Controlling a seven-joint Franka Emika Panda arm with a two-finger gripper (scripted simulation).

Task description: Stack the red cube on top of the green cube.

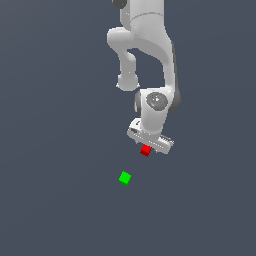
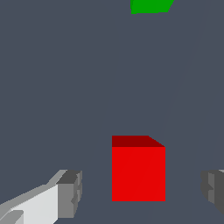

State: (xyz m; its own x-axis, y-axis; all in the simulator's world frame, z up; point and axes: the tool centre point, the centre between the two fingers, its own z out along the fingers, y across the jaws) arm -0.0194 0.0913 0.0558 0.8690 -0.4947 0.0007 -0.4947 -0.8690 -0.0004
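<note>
The red cube [image 1: 145, 150] lies on the dark grey floor directly under my white gripper [image 1: 148, 146]. In the wrist view the red cube [image 2: 138, 170] sits between my two fingertips [image 2: 70, 193], with a clear gap on each side. My gripper [image 2: 142, 192] is open and touches nothing. The green cube [image 1: 125, 178] lies on the floor a short way off, toward the exterior view's lower left of the red cube. In the wrist view only a part of the green cube [image 2: 150, 6] shows at the frame edge.
The plain dark grey floor [image 1: 60, 150] spreads all around. My white arm [image 1: 145, 45] rises above the gripper.
</note>
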